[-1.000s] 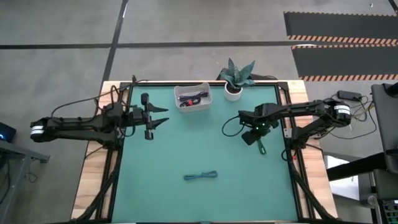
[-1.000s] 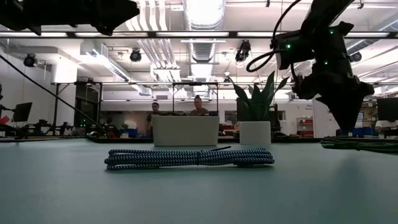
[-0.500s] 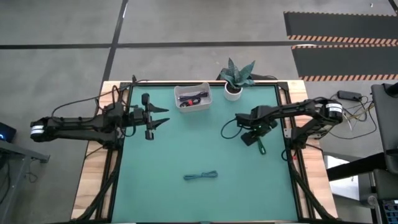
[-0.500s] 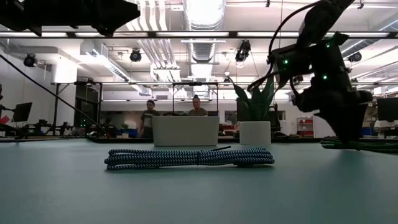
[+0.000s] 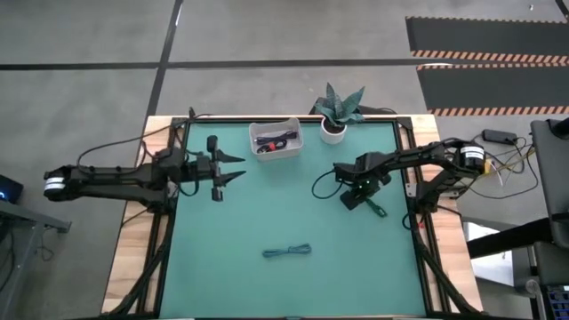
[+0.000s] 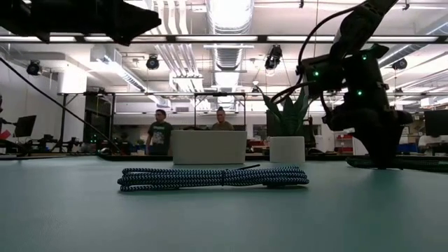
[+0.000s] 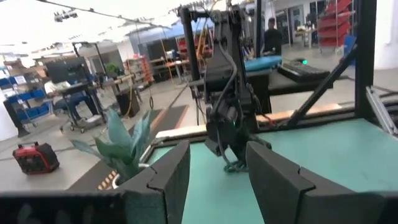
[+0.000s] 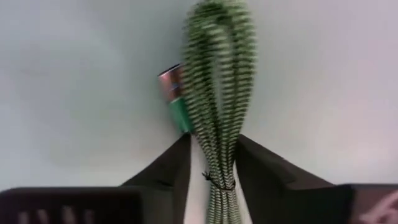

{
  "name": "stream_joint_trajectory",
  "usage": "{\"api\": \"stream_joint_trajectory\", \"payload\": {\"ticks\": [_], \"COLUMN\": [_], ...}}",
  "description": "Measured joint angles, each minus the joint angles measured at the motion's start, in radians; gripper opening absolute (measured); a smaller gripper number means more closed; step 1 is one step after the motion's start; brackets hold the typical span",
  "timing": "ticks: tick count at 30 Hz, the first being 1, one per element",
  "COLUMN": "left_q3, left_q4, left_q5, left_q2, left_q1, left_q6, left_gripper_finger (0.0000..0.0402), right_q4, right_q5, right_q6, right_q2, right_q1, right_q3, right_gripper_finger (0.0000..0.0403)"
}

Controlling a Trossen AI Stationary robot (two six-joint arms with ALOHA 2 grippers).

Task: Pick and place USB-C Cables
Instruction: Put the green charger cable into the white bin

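From above, the right gripper (image 5: 365,197) was down on the right side of the green mat (image 5: 284,222), over the green cable (image 5: 377,210), whose long axis ran diagonally toward the mat's right front. A second, teal-blue cable (image 5: 286,252) lay well apart near the front middle, its length running left to right. One white bin (image 5: 276,140) at the back edge held dark items that could not be told apart, with one potted plant (image 5: 336,111) just beside it. The left gripper (image 5: 233,167) hung over the mat's left rear, fingers spread and holding nothing.

At table height, the teal-blue cable (image 6: 213,177) lay flat and sideways across the foreground.

The left wrist camera showed its own fingers (image 7: 169,176) parted, the other arm beyond them.

The right wrist camera showed the green cable (image 8: 217,93) running straight out between the two fingers (image 8: 171,171), which sat close on either side of the bundle's tied end; a firm pinch could not be told.
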Motion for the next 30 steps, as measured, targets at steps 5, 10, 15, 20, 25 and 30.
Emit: {"api": "stream_joint_trajectory", "payload": {"ticks": [5,10,15,20,25,30], "left_q3": [-0.026,-0.048,-0.04,-0.042,-0.038,-0.038], "left_q4": [0.001,0.042,0.063,0.063,0.064,0.063], "left_q5": [0.0,0.0,0.0,-0.001,-0.016,-0.016], "left_q2": [0.066,0.135,0.166,0.162,0.153,0.153], "left_q1": [0.0,0.0,0.0,0.0,0.0,0.0], "left_q6": [0.046,0.099,0.098,0.098,0.097,0.096], "left_gripper_finger": [0.0143,0.0143,0.0143,0.0143,0.0143,0.0143], "right_q4": [0.005,0.001,0.003,0.068,0.31,0.624], "right_q5": [0.0,0.027,0.013,-0.006,0.015,0.04], "right_q6": [-0.007,-0.05,-0.087,-0.125,-0.224,-0.386], "right_q2": [-0.012,-0.045,-0.13,-0.246,-0.34,-0.363], "right_q1": [0.0,0.0,0.0,0.0,0.0,0.0], "right_q3": [-0.002,0.0,0.02,0.03,0.01,-0.025], "right_gripper_finger": [0.0043,0.0018,0.002,0.002,0.002,0.002]}}
